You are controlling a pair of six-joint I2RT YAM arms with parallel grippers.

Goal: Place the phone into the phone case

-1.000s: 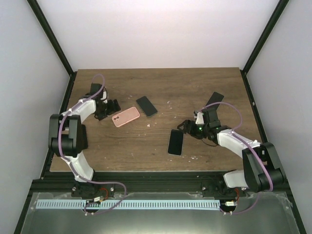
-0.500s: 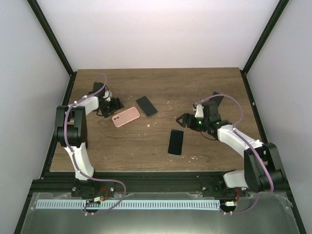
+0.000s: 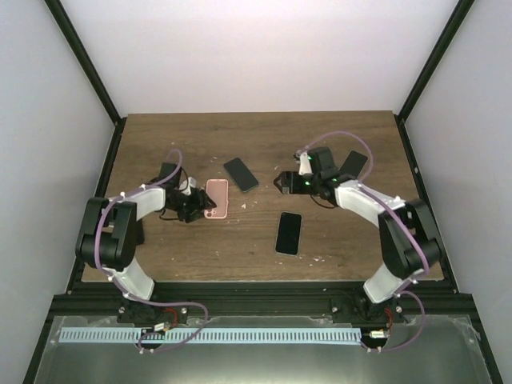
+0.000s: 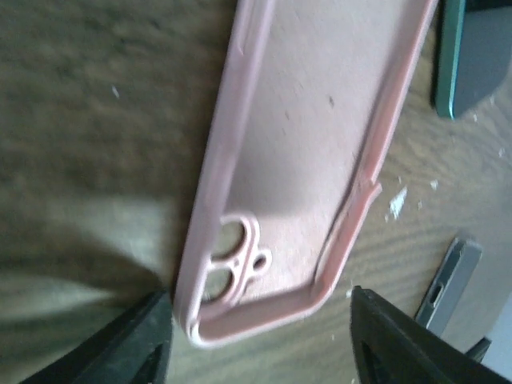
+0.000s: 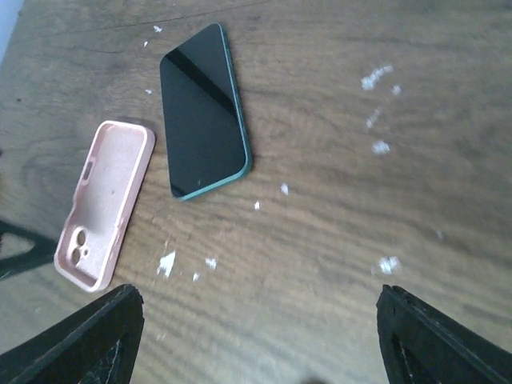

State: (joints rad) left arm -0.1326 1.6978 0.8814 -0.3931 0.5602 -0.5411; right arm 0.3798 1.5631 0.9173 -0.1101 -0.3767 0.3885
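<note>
Phone case (image 3: 216, 198) rotated, left gripper (image 4: 258, 302) straddling it — spread

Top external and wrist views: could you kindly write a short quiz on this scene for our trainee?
1. True or false: the case lies with its hollow side up.
2. The left end effector is: A. open, astride the case's camera end; B. shut on a phone; C. lifted clear with the case held.
3. What colour is the rim of the phone beside the case?
Key: 1 true; 2 A; 3 green.
</note>
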